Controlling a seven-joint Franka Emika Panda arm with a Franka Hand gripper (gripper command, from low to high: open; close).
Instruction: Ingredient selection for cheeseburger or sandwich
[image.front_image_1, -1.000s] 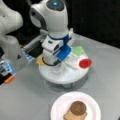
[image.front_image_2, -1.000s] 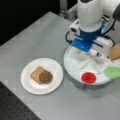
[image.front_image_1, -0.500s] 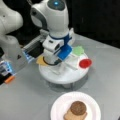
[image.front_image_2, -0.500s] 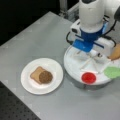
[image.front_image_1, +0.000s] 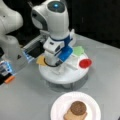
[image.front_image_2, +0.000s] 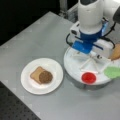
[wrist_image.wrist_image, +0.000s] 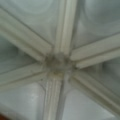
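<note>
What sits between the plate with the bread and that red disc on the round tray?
Only bare grey table and the tray's white rim separate the plate from the red disc, seen in both front views.

Movement since the earlier frames is slight — confined to the arm. In a front view the gripper sits marginally lower over the white divided tray, its body closer to the tray's central hub. In a front view the gripper shows the same small descent — no sideways shift can be made out. No ingredient has changed position.
</note>
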